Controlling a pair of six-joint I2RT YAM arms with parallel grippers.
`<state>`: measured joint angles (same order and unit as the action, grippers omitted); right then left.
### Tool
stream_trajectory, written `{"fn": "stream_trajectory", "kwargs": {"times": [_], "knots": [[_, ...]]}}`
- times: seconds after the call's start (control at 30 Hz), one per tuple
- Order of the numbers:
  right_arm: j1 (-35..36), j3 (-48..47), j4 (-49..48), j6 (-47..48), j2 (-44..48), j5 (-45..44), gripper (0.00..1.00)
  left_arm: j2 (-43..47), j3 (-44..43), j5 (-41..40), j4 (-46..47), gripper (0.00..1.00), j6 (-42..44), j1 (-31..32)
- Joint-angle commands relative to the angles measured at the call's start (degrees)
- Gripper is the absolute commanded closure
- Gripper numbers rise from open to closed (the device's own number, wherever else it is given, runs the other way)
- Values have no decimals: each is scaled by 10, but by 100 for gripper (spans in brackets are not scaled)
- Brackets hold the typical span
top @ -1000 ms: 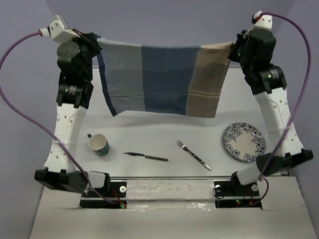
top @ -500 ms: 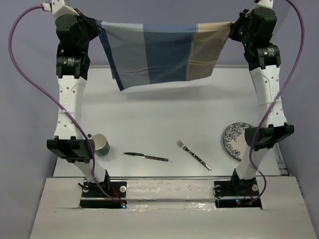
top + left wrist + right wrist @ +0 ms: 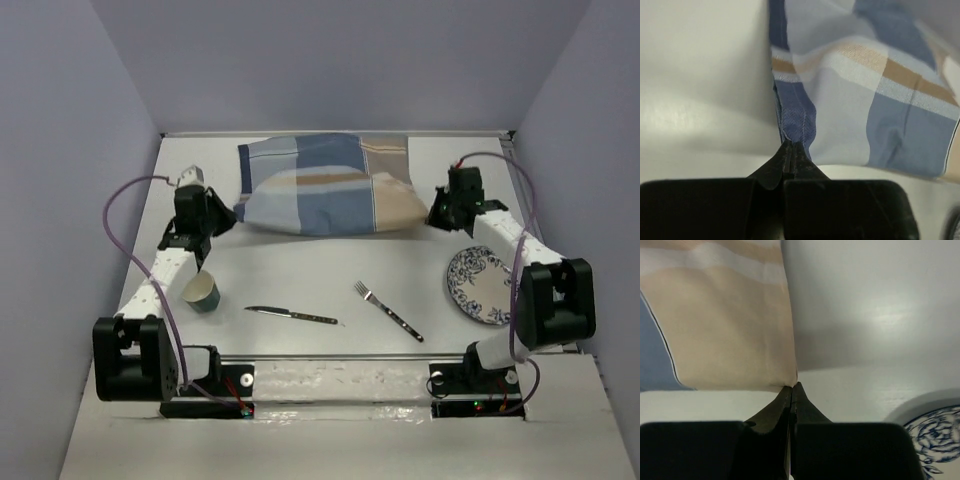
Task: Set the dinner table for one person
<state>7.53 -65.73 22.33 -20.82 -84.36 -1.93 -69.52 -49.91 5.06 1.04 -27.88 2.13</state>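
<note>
The blue-and-tan plaid cloth mat [image 3: 325, 185] is being spread over the far part of the dinner table [image 3: 330, 270], its near edge still held up. My left gripper [image 3: 228, 214] is shut on its blue left corner [image 3: 795, 125]. My right gripper [image 3: 432, 216] is shut on its tan right corner [image 3: 785, 375]. Both grippers are still well above the tabletop. A teal cup [image 3: 200, 292] lies near my left arm. A knife [image 3: 292, 315] and a fork [image 3: 388, 311] lie at the front middle. A blue-patterned plate [image 3: 488, 285] sits at the right, and its rim shows in the right wrist view [image 3: 932, 432].
Grey walls close in the table at the back and both sides. The arm bases [image 3: 210, 385] stand at the near edge.
Both arms have come down from high above the table to a lower height, still clear of the tabletop, bringing the hanging cloth down so that its far part now lies on the table, its near edge still held up.
</note>
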Motion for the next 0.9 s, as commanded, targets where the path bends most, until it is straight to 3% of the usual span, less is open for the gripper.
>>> {"fn": "stream_trajectory", "kwargs": {"times": [0.0, 0.2, 0.4, 0.6, 0.87], "knots": [[-2, 109, -67, -61, 4, 42, 100, -28, 107, 61, 119, 100, -17, -4], [-2, 208, -76, -86, -3, 60, 100, -62, 181, 105, 154, 100, -32, -3], [-2, 278, -67, -108, 17, 59, 100, -24, 197, 82, 92, 100, -31, -3], [-2, 275, -39, -120, 36, 12, 100, 17, 197, 15, 14, 100, -27, -3], [-2, 229, 9, -105, 52, -46, 100, 39, 191, -9, -24, 100, -22, -3]]}}
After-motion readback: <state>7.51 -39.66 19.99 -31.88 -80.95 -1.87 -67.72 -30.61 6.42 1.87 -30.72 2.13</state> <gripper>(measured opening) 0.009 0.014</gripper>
